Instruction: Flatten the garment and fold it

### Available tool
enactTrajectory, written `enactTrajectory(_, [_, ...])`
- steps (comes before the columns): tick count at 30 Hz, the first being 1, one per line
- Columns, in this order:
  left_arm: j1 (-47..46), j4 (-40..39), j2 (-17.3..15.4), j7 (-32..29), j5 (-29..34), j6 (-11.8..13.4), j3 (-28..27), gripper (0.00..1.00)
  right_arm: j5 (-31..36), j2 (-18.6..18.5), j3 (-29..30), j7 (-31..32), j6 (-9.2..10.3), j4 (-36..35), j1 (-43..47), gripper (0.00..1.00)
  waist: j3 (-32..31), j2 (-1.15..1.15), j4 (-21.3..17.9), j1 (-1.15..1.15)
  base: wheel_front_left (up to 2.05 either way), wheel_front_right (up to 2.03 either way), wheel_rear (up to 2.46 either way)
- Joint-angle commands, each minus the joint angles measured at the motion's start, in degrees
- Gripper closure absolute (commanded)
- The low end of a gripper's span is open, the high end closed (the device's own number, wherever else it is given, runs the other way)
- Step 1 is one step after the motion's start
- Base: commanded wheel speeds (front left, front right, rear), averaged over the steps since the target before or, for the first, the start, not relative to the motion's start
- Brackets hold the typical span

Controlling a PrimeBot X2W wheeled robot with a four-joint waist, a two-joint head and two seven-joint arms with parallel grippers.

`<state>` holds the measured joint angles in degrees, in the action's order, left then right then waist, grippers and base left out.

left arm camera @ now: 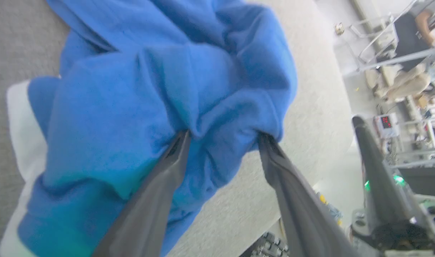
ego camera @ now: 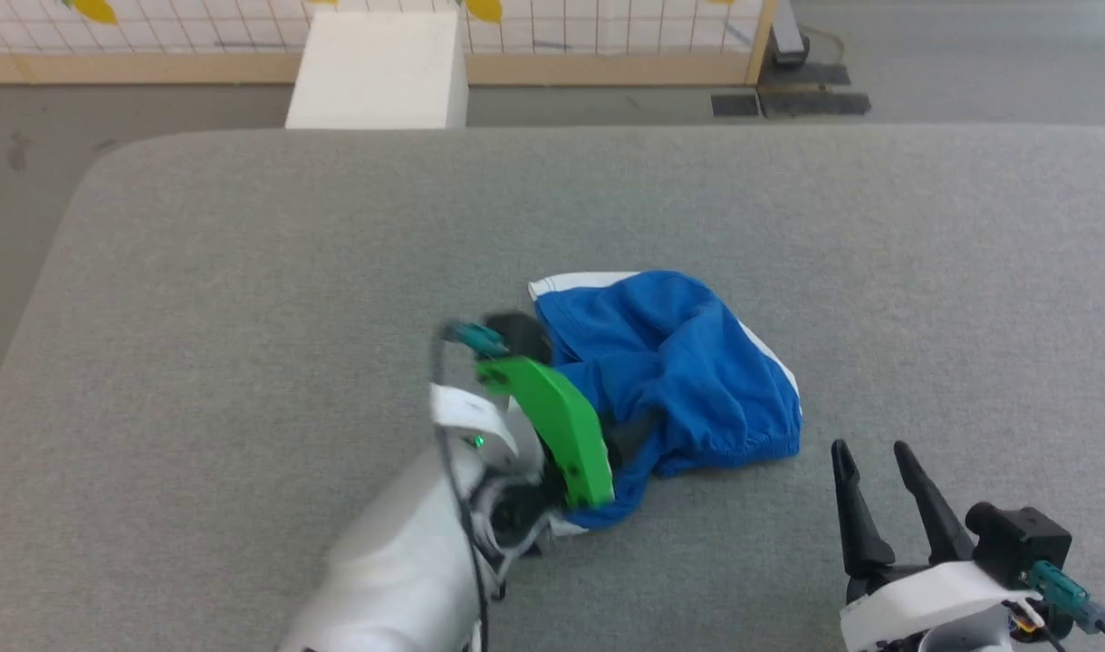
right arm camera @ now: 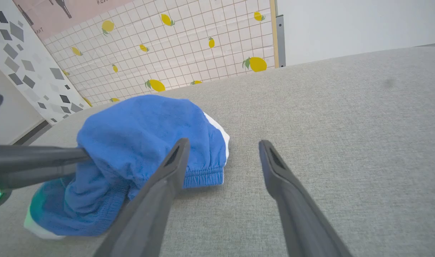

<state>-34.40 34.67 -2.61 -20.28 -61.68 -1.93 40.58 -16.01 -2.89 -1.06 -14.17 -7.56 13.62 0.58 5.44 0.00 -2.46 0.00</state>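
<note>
The bright blue soft fabric shorts [ego camera: 670,362] are judged limp, best pinched at the gathered waistband [right arm camera: 203,176]. The left gripper [left arm camera: 225,135] seems released amid blurred cloth; the right gripper [ego camera: 869,448] is spread, empty.

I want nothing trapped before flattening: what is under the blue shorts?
The shorts lie crumpled on the grey surface. The left gripper, open, pokes its fingertips into the folds. Whatever else lies beneath the heap is hidden by fabric.
</note>
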Motion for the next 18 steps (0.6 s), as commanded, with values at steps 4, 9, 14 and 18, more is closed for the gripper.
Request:
enactTrajectory(4, [1.21,-4.22,-2.38,5.92,-3.99,0.15,-7.18,0.00,-1.87,0.02,0.36,0.00,0.08,0.71,0.53,0.00,-2.34,0.00,1.23,0.00,0.00,0.00,0.00])
enactTrajectory(9, [3.54,-8.80,-8.36,19.15,0.69,0.98,-12.32,0.00,-2.75,0.02,1.20,2.72,0.08,1.14,-0.88,0.00,-2.70,0.00,1.39,0.00,0.00,0.00,0.00])
enactTrajectory(14, [8.39,-11.81,-14.29,33.76,10.64,3.32,-14.79,0.00,-2.92,0.02,2.71,8.16,0.08,2.01,-3.41,0.00,-2.82,0.00,1.31,0.00,0.00,0.00,0.00])
enactTrajectory(18, [13.41,-16.86,-15.78,35.20,20.31,5.10,-17.49,0.00,-1.80,0.02,4.85,14.17,0.08,2.61,-5.82,0.00,-2.39,0.00,1.56,0.00,0.00,0.00,0.00])
